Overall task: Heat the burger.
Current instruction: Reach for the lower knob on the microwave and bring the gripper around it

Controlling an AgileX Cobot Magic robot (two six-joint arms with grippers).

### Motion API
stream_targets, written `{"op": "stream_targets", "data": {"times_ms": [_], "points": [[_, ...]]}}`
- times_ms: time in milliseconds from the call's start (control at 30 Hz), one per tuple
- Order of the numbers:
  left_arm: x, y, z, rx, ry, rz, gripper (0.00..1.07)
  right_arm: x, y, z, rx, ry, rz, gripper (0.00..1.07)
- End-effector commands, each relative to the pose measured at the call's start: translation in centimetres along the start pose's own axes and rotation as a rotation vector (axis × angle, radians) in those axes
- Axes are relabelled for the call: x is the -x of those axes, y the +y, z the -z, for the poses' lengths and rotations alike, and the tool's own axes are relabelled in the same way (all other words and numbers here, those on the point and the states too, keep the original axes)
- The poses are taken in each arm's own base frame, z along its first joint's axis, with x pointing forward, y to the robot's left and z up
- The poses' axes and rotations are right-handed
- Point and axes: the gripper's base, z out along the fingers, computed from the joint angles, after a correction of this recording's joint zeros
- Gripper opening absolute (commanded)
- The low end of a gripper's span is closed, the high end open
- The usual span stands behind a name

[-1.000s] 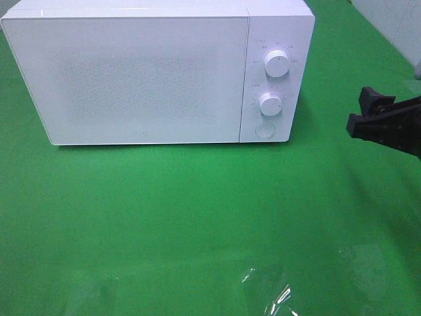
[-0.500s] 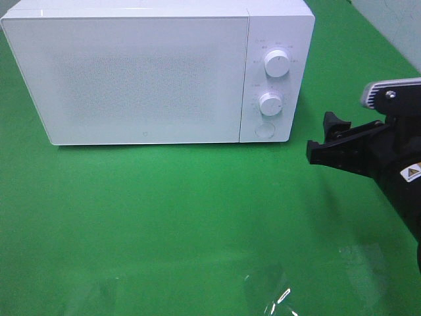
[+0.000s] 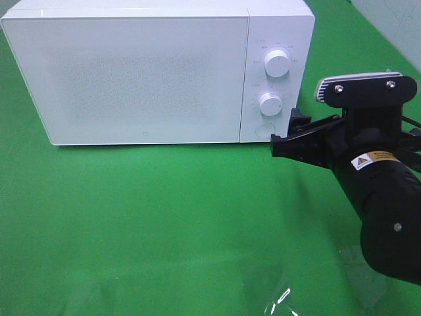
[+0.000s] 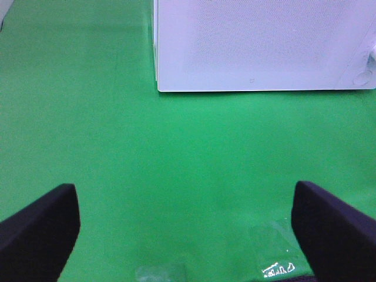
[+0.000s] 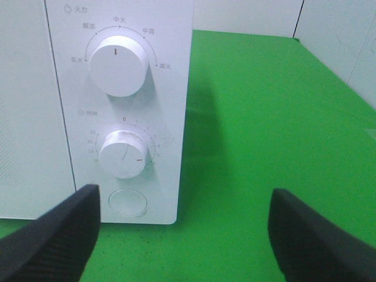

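The burger is out of view in every frame. A white microwave [image 3: 131, 72] stands at the back of the green cloth with its door shut. My right gripper [image 3: 284, 131] is open and empty, just right of the microwave's front lower corner, level with the round door button [image 3: 264, 130]. In the right wrist view the open gripper [image 5: 185, 202] faces the control panel, with the upper knob [image 5: 117, 64], lower knob [image 5: 123, 154] and round button [image 5: 128, 202] close ahead. My left gripper [image 4: 185, 197] is open and empty over the cloth, well in front of the microwave [image 4: 258, 47].
Green cloth [image 3: 164, 217] covers the table. A crinkled clear plastic patch [image 3: 276, 303] glints near the front edge. A pale wall panel [image 3: 395, 26] stands at the back right.
My right arm has swung in from the right edge toward the microwave's control panel, its open fingers now beside the round button. The left gripper's earlier position is not shown.
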Motion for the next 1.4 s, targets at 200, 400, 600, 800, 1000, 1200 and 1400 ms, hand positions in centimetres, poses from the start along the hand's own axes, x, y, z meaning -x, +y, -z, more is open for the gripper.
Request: {"op": "stream_targets", "data": {"times_ms": [200,400,600,800,1000,1200,1400], "points": [[-0.1,-0.1,0.2,-0.001,-0.023,0.006,0.90,0.3,1.5,-1.4,-0.004,-0.021,-0.003,0.76],[-0.1,-0.1,0.2,-0.001,-0.023,0.006,0.90,-0.4,2.6,-2.6,-0.008,-0.015,0.009,0.76],[-0.1,-0.1,0.2,-0.001,-0.023,0.006,0.90,-0.9,3.4,-3.4,-0.014,-0.014,0.009,0.76],[-0.1,-0.1,0.2,-0.001,-0.023,0.006,0.90,-1.1,3.7,-5.0,-0.027,-0.015,0.003,0.76],[-0.1,-0.1,0.2,-0.001,-0.023,0.006,0.90,-0.9,4.1,-6.3,-0.010,-0.027,-0.018,0.76],[-0.1,-0.1,0.2,-0.001,-0.023,0.006,0.90,-1.7,5.1,-7.7,0.008,-0.004,-0.040,0.76],[-0.1,-0.1,0.2,-0.001,-0.023,0.005,0.90,-1.8,5.2,-8.8,0.016,-0.008,-0.057,0.76]]}}
